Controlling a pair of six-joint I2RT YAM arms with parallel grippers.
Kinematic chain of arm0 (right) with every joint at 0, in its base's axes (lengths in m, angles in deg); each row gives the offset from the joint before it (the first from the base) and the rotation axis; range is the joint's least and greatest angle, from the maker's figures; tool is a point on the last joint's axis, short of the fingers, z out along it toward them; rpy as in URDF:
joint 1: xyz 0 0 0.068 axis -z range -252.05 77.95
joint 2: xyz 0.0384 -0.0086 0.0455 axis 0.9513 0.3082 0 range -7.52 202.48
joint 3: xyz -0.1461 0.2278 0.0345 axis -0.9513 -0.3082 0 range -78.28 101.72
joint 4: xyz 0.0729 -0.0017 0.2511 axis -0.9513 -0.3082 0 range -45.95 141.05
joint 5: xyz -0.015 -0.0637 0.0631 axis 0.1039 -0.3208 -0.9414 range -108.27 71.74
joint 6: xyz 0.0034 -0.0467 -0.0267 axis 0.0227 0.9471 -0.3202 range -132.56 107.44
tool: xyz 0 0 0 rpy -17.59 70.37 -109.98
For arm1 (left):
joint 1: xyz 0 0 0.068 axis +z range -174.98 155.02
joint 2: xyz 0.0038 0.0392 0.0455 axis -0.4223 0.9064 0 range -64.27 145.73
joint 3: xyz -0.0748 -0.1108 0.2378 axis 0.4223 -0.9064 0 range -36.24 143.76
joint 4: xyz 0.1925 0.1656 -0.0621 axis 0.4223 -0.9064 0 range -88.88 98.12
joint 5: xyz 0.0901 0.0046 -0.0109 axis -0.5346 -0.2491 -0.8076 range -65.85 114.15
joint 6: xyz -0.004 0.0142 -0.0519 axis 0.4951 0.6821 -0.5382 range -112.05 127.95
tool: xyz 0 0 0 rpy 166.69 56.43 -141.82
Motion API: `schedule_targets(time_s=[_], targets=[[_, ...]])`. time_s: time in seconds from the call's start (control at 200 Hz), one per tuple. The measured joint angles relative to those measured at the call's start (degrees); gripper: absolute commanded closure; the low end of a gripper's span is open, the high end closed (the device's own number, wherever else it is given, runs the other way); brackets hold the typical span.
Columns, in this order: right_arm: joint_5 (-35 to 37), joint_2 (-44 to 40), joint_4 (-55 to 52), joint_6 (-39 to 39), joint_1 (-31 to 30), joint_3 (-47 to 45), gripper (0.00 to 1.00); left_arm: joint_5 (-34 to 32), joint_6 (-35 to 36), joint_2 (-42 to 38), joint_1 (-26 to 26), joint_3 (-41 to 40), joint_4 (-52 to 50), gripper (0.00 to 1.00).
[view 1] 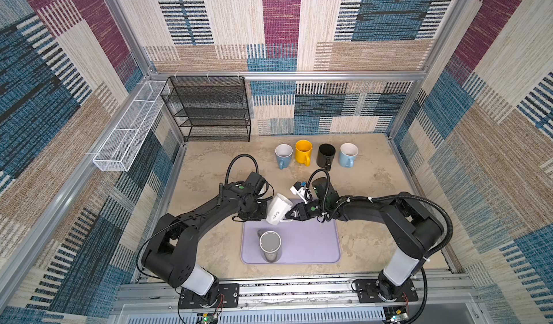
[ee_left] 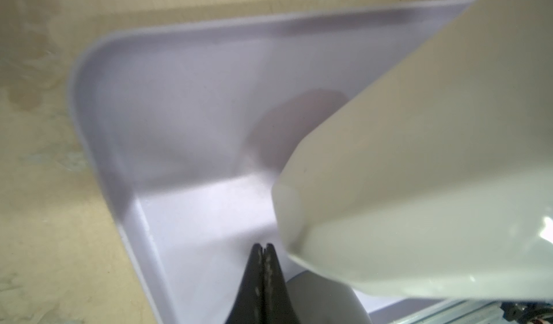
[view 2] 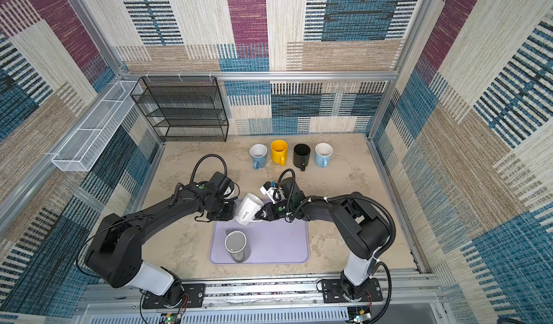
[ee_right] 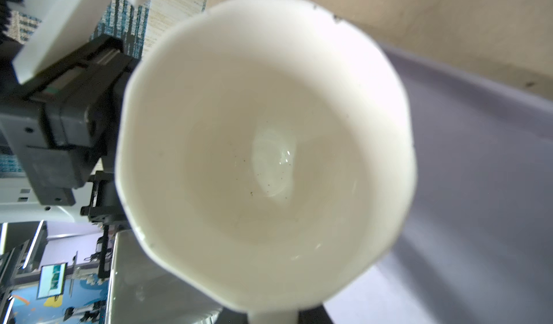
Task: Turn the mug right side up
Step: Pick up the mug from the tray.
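Both top views: white mug (view 1: 279, 209), black cursive lettering too small to read, is hanging tilted over the far edge of purple tray (view 1: 314, 247). Right gripper (view 1: 288, 216) is pinching its handle. Left wrist view: left gripper (ee_left: 264, 246) is sitting pressed together, empty, beside it.

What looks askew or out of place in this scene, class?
The white mug is held tilted over the lavender tray, gripped at its handle by the right gripper. By contrast, the yellow mug and its three neighbours stand upright at the back. The right wrist view shows dark specks inside the white mug.
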Motion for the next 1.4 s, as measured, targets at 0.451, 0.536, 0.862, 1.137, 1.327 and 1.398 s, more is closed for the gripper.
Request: schedule_targets(time_s=[0.451,0.536,0.862,1.137,1.327,1.398], targets=[[10.1,-2.1,-8.6,3.4,0.1,8.3,1.00,-1.4,1.7,-5.1,4.6,3.1,0.6,1.00],[11.5,-2.1,-9.3,3.8,0.1,9.3,1.00,-1.6,1.7,-5.7,4.7,2.8,0.8,1.00],[17.6,-2.2,-12.4,4.2,0.0,13.3,1.00,-2.0,1.7,-8.0,5.0,1.6,1.0,1.00],[21.6,-1.5,-13.8,3.5,-0.2,17.5,1.00,-2.2,1.7,-8.4,5.2,1.0,1.1,1.00],[24.9,1.0,-15.8,3.5,-1.0,22.5,1.00,-2.4,1.7,-8.9,5.2,0.4,1.3,1.00],[27.0,2.7,-17.1,3.5,-1.6,25.4,1.00,-3.0,1.7,-9.1,5.2,0.4,1.5,1.00]])
